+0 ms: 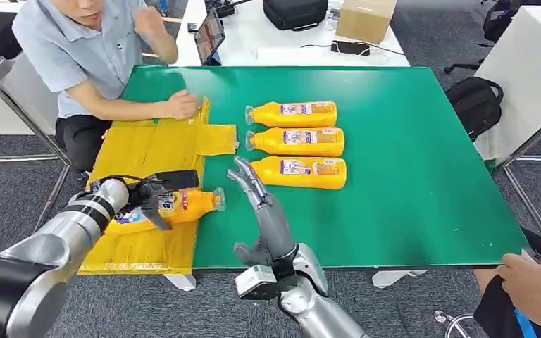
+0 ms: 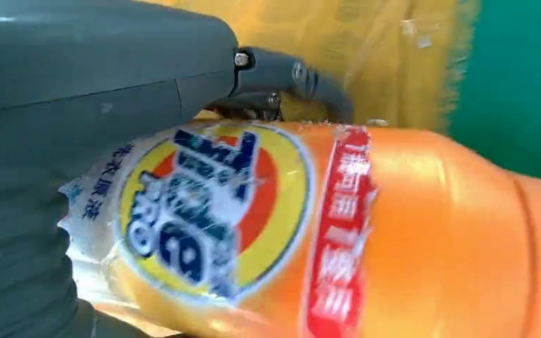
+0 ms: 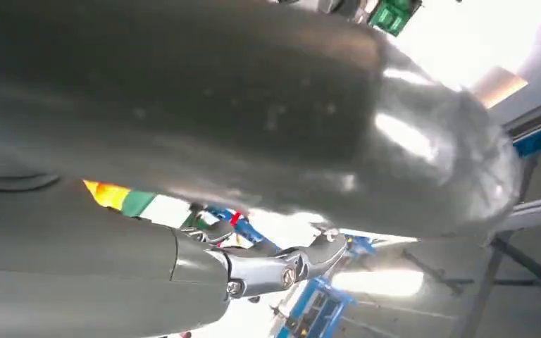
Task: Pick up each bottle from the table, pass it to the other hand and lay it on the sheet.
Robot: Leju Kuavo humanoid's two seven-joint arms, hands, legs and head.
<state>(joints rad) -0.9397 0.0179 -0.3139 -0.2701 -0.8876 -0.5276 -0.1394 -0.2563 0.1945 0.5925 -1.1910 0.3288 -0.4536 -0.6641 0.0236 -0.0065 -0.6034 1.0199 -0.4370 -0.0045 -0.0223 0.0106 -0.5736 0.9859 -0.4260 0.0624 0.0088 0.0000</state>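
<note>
My left hand [image 1: 148, 198] grips an orange bottle [image 1: 183, 205] lying on its side over the right edge of the yellow sheet [image 1: 144, 151], cap pointing right. The left wrist view shows that bottle [image 2: 394, 232] close up with its round yellow and orange label, a finger beyond the bottle's upper edge. My right hand [image 1: 262, 204] stands upright with fingers straight and apart, holding nothing, just right of the bottle's cap; in its wrist view the hand [image 3: 268, 271] is seen against the ceiling. Three more orange bottles [image 1: 292, 114] [image 1: 296, 141] [image 1: 299, 172] lie in a row on the green table [image 1: 408, 176].
A person sits at the far left, one hand [image 1: 182, 105] pressing the sheet's far edge. Another person's hands [image 1: 539, 285] show at the near right corner. Behind the table are a white desk with a cardboard box [image 1: 365, 17], a black bag [image 1: 294, 13] and a tablet [image 1: 210, 35].
</note>
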